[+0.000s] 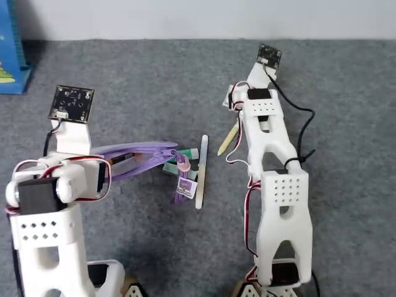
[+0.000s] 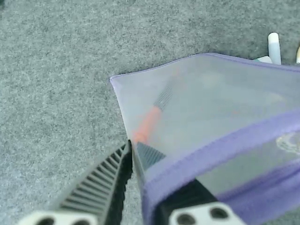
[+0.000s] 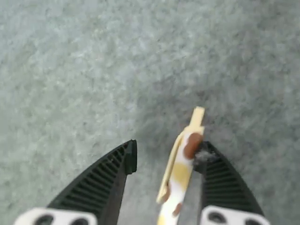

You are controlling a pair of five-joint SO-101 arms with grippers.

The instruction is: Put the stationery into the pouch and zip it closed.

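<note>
My left gripper [image 2: 133, 151] is shut on the corner of the purple-trimmed translucent pouch [image 2: 211, 108], which stretches across the carpet toward the middle [image 1: 136, 158]. An orange and black pen [image 2: 149, 123] shows through the pouch wall. At the pouch mouth lie a green item [image 1: 178, 164], a purple tag [image 1: 185, 185] and a long white pen [image 1: 202, 171]. My right gripper [image 3: 168, 147] stands open around a yellow pen with brown spots [image 3: 180, 173], which rests against one finger. The same yellow pen [image 1: 228, 141] pokes out beside the right arm [image 1: 267, 142].
Grey carpet covers the whole table. A blue box [image 1: 9, 52] stands at the far left edge. A white wall runs along the back. Black and red cables hang off the right arm.
</note>
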